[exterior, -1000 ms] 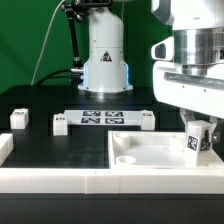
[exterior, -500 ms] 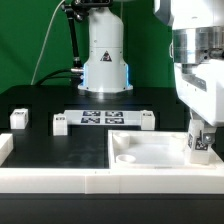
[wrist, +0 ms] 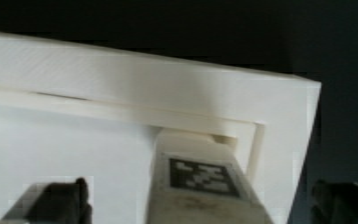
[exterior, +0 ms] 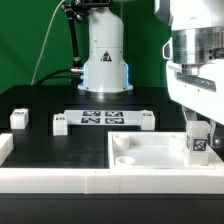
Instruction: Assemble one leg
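Observation:
A leg (exterior: 200, 143), a small white post with a black-and-white tag, stands upright at the near right corner of the large white tray-like piece (exterior: 150, 152) on the exterior view's right. In the wrist view the leg (wrist: 208, 175) rises from that corner of the tray-like piece (wrist: 87, 110). My gripper (exterior: 200, 128) is right over the leg. Its two dark fingers (wrist: 60, 203) stand on either side of the leg with a strip of white showing between each finger and the post, so the gripper (wrist: 202, 208) looks open around it.
Three more legs (exterior: 17, 119) (exterior: 60, 123) (exterior: 148, 120) stand on the black table. The marker board (exterior: 103, 119) lies between two of them. The robot base (exterior: 104, 60) is at the back. A white bracket (exterior: 5, 150) sits at the exterior view's left edge.
The hand turned in place. The leg has turned in place.

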{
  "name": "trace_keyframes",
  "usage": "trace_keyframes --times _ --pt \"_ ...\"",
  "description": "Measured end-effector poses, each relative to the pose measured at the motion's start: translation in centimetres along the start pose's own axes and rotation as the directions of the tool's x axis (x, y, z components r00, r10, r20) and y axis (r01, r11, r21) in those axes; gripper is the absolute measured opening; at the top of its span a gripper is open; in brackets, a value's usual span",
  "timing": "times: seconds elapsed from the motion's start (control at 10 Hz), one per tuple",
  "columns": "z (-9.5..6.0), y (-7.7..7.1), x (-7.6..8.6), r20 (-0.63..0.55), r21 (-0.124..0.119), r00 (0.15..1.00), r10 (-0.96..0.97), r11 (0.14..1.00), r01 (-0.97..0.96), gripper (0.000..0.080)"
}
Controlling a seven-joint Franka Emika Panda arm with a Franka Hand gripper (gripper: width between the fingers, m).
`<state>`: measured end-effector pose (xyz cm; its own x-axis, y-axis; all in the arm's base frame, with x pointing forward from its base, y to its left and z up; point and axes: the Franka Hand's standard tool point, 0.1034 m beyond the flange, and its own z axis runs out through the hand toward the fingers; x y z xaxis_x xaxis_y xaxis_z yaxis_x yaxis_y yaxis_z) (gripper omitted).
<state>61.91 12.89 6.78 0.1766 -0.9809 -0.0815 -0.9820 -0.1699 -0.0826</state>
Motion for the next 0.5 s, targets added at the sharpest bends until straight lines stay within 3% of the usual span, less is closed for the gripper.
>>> trace_keyframes --times 0.2,0.5 --pt "0.04 0.05 -0.04 -0.008 -0.01 0.96 -0.278 0.96 0.278 0.0641" --pt "-0.1 -0.29 0.21 -0.032 -0.036 0.773 -0.634 0.773 0.633 0.0649"
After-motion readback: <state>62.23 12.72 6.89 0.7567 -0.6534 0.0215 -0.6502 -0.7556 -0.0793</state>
